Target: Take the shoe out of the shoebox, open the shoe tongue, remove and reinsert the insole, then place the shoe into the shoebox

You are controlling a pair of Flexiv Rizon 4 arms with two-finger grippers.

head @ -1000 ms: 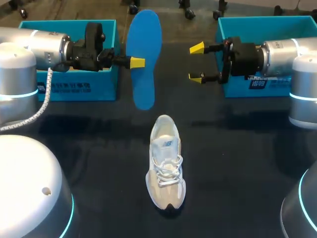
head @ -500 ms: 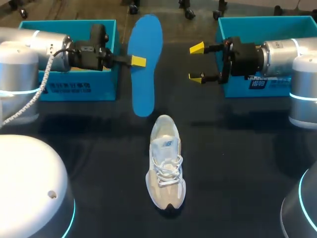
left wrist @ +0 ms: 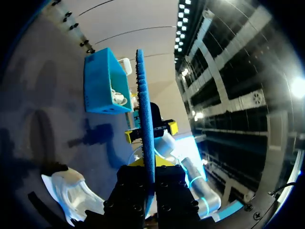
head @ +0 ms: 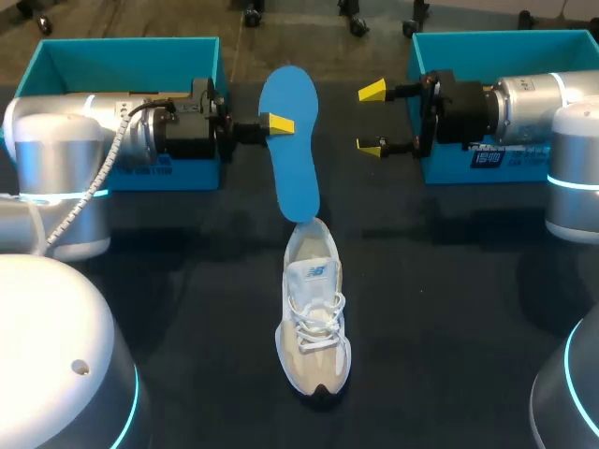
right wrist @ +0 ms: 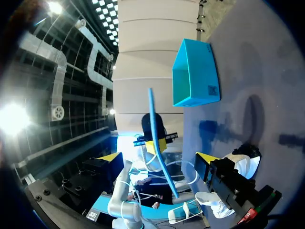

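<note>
My left gripper [head: 278, 123] is shut on the edge of a blue insole [head: 292, 140], which hangs nearly upright above the table. The insole's lower end is at the heel opening of the white lace-up shoe [head: 314, 313]; I cannot tell if they touch. The shoe stands on the dark table, toe toward the near edge. In the left wrist view the insole [left wrist: 144, 105] runs edge-on out from between the fingers [left wrist: 148, 174], with the shoe [left wrist: 71, 191] beside and below. My right gripper [head: 372, 119] is open and empty, right of the insole; its wrist view shows the insole [right wrist: 159, 143] ahead between its fingers.
An open teal shoebox [head: 56, 51] stands at the back left behind my left arm. A second teal box [head: 496, 42] stands at the back right behind my right arm.
My left arm has carried the insole to the right and lower, swinging its lower end over the shoe's heel. The right arm and the shoe have stayed put.
</note>
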